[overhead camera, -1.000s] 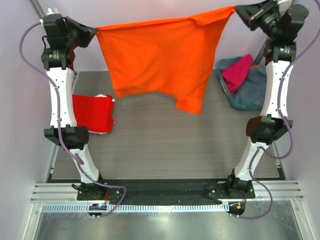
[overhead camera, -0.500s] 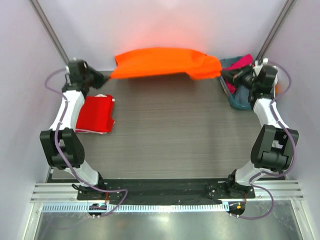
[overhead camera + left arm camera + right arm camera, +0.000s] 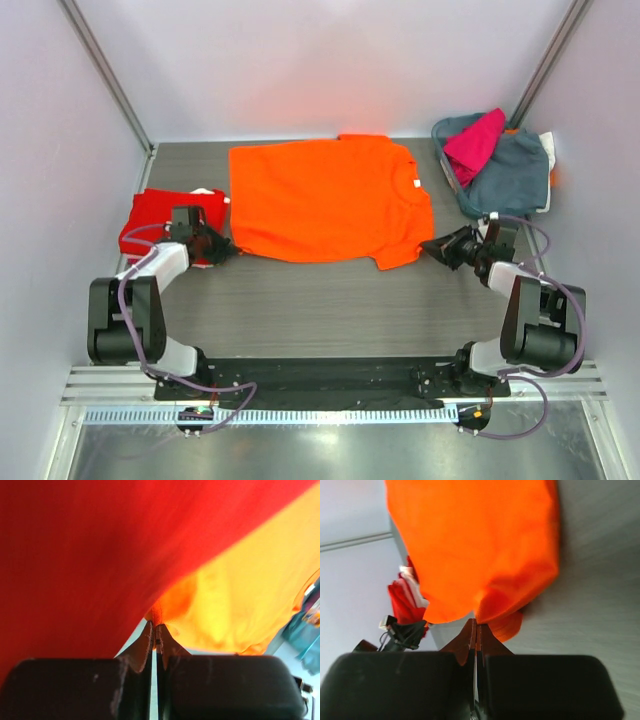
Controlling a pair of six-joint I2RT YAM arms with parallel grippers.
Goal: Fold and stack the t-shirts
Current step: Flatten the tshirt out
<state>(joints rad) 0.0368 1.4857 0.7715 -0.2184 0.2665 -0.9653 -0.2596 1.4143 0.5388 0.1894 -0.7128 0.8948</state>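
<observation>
The orange t-shirt [image 3: 325,198] lies spread flat on the table, collar to the right. My left gripper [image 3: 226,250] is shut on its near left corner, low at the table; the wrist view shows the orange hem [image 3: 157,615] pinched between the jaws. My right gripper [image 3: 428,247] is shut on the near right corner; its wrist view shows the orange fabric [image 3: 480,555] running away from the closed jaws. The red t-shirt [image 3: 165,220] lies folded at the left, partly behind my left arm. The magenta t-shirt [image 3: 475,142] lies in a basket at the back right.
A teal basket [image 3: 492,175] at the back right holds the magenta shirt and grey-blue fabric. Metal frame posts stand at both back corners. White walls close in the left, right and back sides. The arm bases sit at the near edge.
Both arms have swung down and toward the near side, carrying the orange shirt from hanging high in the air to lying spread flat on the table. Both grippers stay shut on its corners.
</observation>
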